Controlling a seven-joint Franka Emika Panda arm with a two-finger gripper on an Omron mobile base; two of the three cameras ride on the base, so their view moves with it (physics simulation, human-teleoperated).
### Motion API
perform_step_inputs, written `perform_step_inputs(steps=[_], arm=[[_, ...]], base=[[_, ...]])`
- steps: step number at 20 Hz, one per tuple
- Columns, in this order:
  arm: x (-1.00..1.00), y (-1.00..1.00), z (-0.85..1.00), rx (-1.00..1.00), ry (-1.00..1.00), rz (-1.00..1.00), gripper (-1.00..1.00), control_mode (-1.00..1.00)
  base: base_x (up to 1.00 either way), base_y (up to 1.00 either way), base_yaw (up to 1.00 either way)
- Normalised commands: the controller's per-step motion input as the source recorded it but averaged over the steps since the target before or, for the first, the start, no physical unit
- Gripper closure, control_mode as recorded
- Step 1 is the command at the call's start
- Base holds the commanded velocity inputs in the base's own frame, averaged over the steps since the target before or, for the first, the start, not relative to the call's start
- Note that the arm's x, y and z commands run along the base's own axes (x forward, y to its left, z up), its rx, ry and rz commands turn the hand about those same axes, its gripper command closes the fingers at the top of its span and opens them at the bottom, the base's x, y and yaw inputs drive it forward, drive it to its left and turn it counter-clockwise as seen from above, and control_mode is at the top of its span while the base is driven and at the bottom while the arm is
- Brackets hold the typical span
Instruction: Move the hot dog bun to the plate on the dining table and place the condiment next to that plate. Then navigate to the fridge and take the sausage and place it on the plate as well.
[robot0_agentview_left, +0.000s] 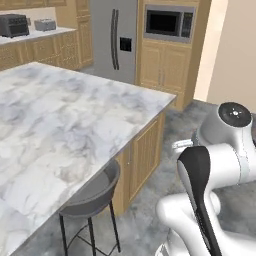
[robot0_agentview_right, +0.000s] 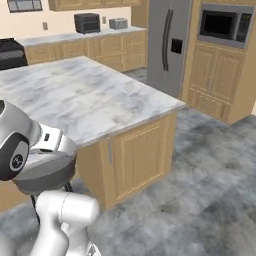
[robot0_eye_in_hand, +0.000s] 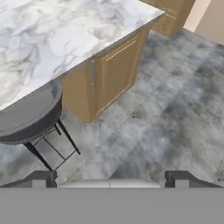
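The dining table (robot0_agentview_left: 60, 120) is a white-and-grey marble island top; it lies at the left in the right base view (robot0_agentview_right: 90, 95) and at the top left of the hand view (robot0_eye_in_hand: 52, 30). The grey fridge (robot0_agentview_left: 114, 37) stands beyond it with its doors shut, also seen in the right base view (robot0_agentview_right: 167, 42). My gripper (robot0_eye_in_hand: 110, 178) hangs open over the grey floor beside the island's corner, with nothing between its fingers. The hot dog bun, the plate, the condiment and the sausage are out of view.
A grey stool (robot0_agentview_left: 92, 192) is tucked under the island edge, close to my arm (robot0_agentview_right: 45, 172). Wooden cabinets with a built-in microwave (robot0_agentview_left: 169, 22) flank the fridge. A toaster oven (robot0_agentview_right: 86, 22) sits on the back counter. Open floor (robot0_agentview_right: 200, 200) stretches toward the fridge.
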Motion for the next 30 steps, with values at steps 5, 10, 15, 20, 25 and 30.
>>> perform_step_inputs(steps=[5,10,15,20,25,30], arm=[[0.00,0.00,0.00,0.00,0.00,0.00,-1.00,1.00],[0.00,0.00,0.00,0.00,0.00,0.00,-1.00,1.00],[0.00,0.00,0.00,0.00,0.00,0.00,-1.00,1.00],[0.00,0.00,0.00,0.00,0.00,0.00,-1.00,1.00],[0.00,0.00,0.00,0.00,0.00,0.00,-1.00,1.00],[0.00,0.00,0.00,0.00,0.00,0.00,-1.00,1.00]], base=[[0.60,-1.00,-0.26],[0.89,-0.99,-0.17],[1.00,-0.93,-0.04],[1.00,-0.89,-0.01],[1.00,-0.83,0.02],[1.00,-0.80,0.13]])
